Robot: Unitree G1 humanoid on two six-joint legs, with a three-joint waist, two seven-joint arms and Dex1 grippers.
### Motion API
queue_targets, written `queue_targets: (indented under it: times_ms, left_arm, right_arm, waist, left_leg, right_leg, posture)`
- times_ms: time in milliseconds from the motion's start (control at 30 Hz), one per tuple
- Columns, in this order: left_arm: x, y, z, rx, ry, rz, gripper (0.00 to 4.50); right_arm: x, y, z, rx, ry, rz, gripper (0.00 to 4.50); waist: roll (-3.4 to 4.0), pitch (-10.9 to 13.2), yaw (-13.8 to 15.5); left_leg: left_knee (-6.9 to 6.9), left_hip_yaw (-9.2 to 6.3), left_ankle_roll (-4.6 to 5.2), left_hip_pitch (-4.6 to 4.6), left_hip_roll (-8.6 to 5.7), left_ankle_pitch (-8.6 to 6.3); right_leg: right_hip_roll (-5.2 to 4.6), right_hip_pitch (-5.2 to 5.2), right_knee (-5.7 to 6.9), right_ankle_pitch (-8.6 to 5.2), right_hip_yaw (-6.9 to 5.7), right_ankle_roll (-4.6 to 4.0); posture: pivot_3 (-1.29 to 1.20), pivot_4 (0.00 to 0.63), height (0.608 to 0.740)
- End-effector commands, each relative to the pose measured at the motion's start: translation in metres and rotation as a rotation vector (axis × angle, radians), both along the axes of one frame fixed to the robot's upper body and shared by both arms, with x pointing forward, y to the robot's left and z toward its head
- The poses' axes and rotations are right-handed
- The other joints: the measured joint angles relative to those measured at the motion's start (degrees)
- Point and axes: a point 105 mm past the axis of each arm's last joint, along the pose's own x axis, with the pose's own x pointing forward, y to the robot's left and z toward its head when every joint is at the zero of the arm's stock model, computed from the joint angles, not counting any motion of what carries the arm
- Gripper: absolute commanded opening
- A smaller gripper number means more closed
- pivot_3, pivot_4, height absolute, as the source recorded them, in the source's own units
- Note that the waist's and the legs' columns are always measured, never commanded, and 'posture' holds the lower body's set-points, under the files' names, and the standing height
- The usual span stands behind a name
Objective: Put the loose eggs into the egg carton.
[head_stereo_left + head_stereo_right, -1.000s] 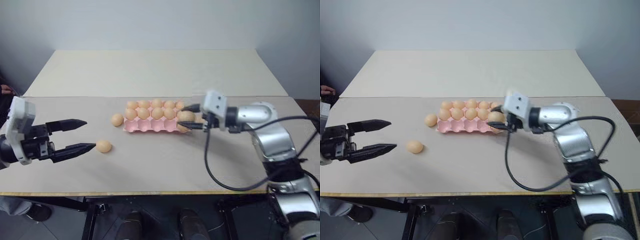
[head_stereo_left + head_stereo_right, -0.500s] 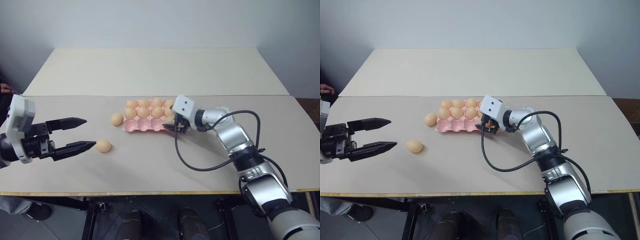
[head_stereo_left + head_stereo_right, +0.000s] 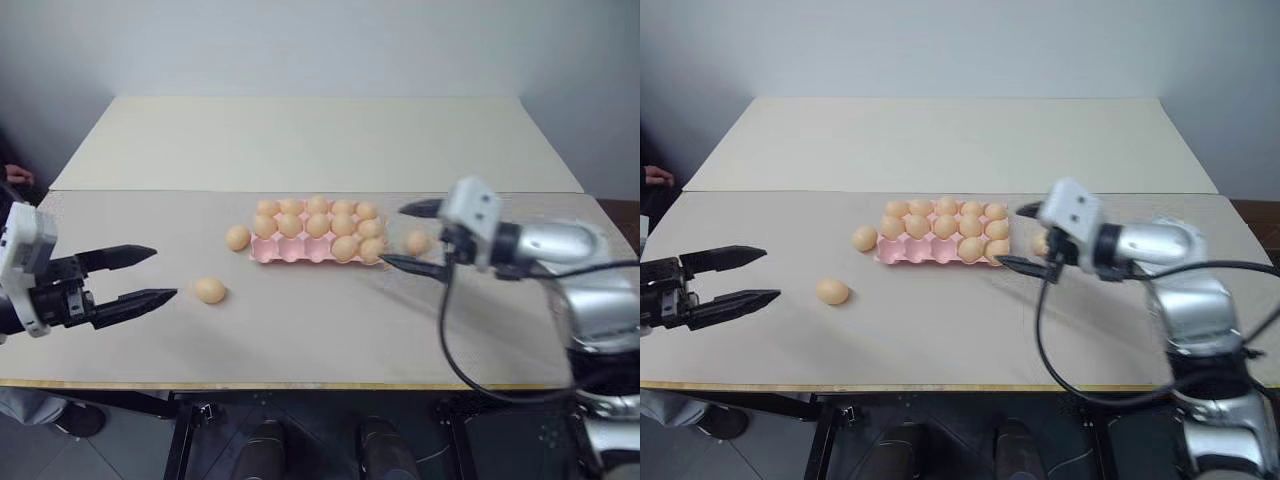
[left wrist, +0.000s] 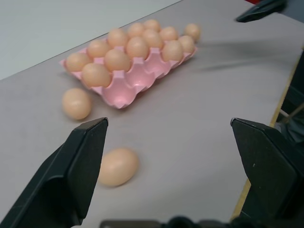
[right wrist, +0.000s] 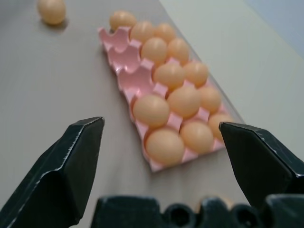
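The pink egg carton (image 3: 290,251) lies mid-table. Its back and middle rows are full, and two eggs fill the right end of the front row. Three loose eggs lie on the table. One egg (image 3: 237,237) is by the carton's left end. A second egg (image 3: 209,290) sits further front-left. A third egg (image 3: 417,242) rests just right of the carton. My right gripper (image 3: 393,235) hovers open at the carton's right end, near that third egg and holding nothing. My left gripper (image 3: 163,273) is open, its lower fingertip just left of the front-left egg.
A second, paler table top (image 3: 310,140) adjoins at the back. The front table edge (image 3: 300,383) runs close below both arms. A cable (image 3: 450,350) loops down from the right wrist over the table's front right.
The right gripper, shut on an egg a second ago, went to the carton's front row, opened and pulled back right. That egg now sits in the front row. The left gripper drifted slightly left.
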Motion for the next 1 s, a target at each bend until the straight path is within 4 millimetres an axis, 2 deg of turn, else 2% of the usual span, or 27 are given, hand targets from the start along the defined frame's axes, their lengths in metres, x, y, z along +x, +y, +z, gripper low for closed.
queue_targets:
  times_ms: [33,133,200,467,533,667,767,900,1000]
  left_arm:
    - [-0.007,0.010,0.011,0.034,-0.042,0.010,4.50]
    - [-0.007,0.016,0.012,0.036,-0.038,0.031,4.50]
    - [-0.005,0.016,0.012,0.029,-0.044,0.031,4.50]
    - [-0.003,0.008,0.011,0.029,-0.040,0.007,4.50]
    - [-0.001,0.004,0.012,0.028,-0.044,-0.008,4.50]
    - [0.004,-0.006,0.018,0.032,-0.058,-0.050,4.50]
    - [0.004,-0.011,0.021,0.035,-0.072,-0.067,4.50]
    - [0.000,-0.013,0.020,0.034,-0.071,-0.072,4.50]
    - [-0.003,-0.013,0.020,0.034,-0.073,-0.068,4.50]
  right_arm:
    - [-0.020,-0.015,0.017,0.011,-0.032,0.019,4.49]
    - [-0.030,-0.027,0.010,-0.014,0.000,0.013,4.49]
    - [-0.031,-0.028,0.008,-0.005,0.015,0.001,4.49]
    - [-0.017,-0.025,0.004,-0.013,-0.012,-0.026,4.49]
    - [-0.004,-0.022,-0.003,-0.042,-0.031,-0.037,4.49]
    - [0.039,-0.020,-0.027,-0.171,-0.083,-0.120,4.49]
    - [0.068,-0.016,-0.037,-0.190,-0.104,-0.164,4.49]
    - [0.094,-0.009,-0.047,-0.206,-0.119,-0.183,4.49]
    - [0.105,-0.005,-0.053,-0.239,-0.128,-0.181,4.49]
  waist:
    - [0.00,0.0,-0.3]
    - [0.00,0.0,-0.2]
    - [-0.01,0.0,-0.2]
    - [-0.01,0.0,-0.1]
    - [-0.01,0.0,-0.2]
    - [-0.02,0.0,-0.2]
    - [-0.02,0.0,-0.5]
    - [-0.01,0.0,-0.5]
    - [-0.01,0.0,-0.5]
  left_leg:
    - [0.00,0.05,0.00,0.04,0.00,0.00]
    - [-0.02,0.11,0.02,0.16,0.06,-0.01]
    - [-0.02,0.13,0.02,0.19,0.07,-0.01]
    - [-0.02,0.16,0.02,0.17,0.07,-0.02]
    - [-0.02,0.17,0.02,0.19,0.07,-0.02]
    - [-0.02,0.18,0.02,0.26,0.08,-0.02]
    - [-0.02,0.19,0.02,0.14,0.08,-0.02]
    - [-0.02,0.21,0.01,0.02,0.08,-0.01]
    - [-0.01,0.23,0.00,-0.02,0.07,-0.01]
  right_leg:
    - [0.00,0.00,0.01,0.00,0.05,0.00]
    - [0.07,0.08,0.03,0.00,0.11,0.00]
    - [0.08,0.12,0.03,0.00,0.12,0.00]
    - [0.07,0.12,-0.03,0.00,0.16,0.00]
    - [0.07,0.14,-0.04,0.01,0.16,0.00]
    - [0.09,0.17,-0.04,0.03,0.17,0.00]
    - [0.10,0.02,-0.03,0.03,0.21,-0.01]
    - [0.11,-0.12,-0.03,0.03,0.26,-0.01]
    - [0.10,-0.14,-0.04,0.04,0.29,-0.01]
  posture:
    - [0.00,0.150,0.740]
    - [0.00,0.150,0.740]
    - [0.00,0.150,0.740]
    - [0.00,0.150,0.740]
    - [0.00,0.150,0.740]
    - [0.00,0.150,0.740]
    - [0.00,0.150,0.740]
    - [0.00,0.150,0.740]
    - [0.00,0.150,0.740]
